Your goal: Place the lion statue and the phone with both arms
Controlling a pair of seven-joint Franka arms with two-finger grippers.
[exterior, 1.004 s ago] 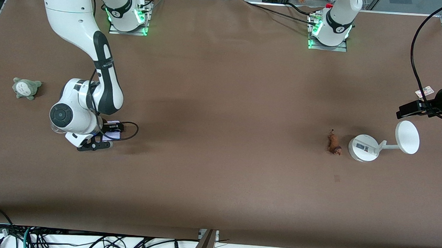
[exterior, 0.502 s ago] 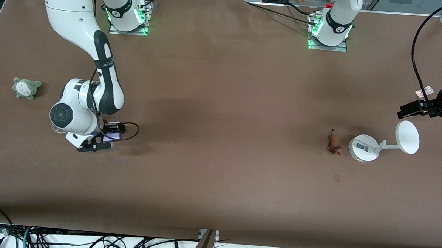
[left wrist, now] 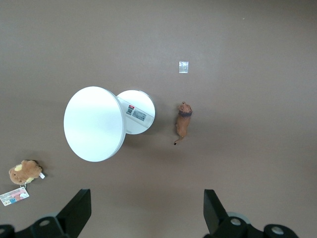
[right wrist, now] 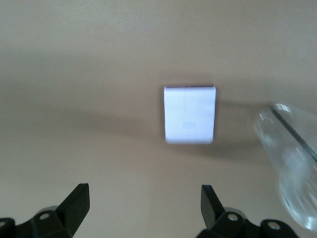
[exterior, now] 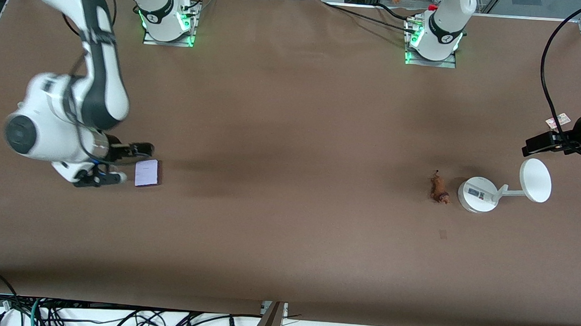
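So the phone (exterior: 148,173) is lying flat on the brown table (exterior: 287,232), left-middle of the front frame, pale face up with a purple edge showing. The right gripper (exterior: 114,163) sits up in the air just beside it at the far left of the frame, fingers spread wide and holding nothing; in the right wrist view the phone (right wrist: 189,114) shows as a pale rectangle in the middle of the frame, well clear of both black fingertips (right wrist: 77,201) at the bottom. Over at the right side of the front frame, the lion statue (exterior: 439,188) lies on the table, touching nothing, just beside the round base of a white stand (exterior: 478,194) with a disc on it. The left gripper (left wrist: 146,210) hangs over that area at the right edge, jaws fully apart and empty, and its wrist view looks straight down on the lion statue (left wrist: 183,123) and the stand (left wrist: 94,124), plus a small brown plush (left wrist: 24,171) with a tag in the lower left corner.
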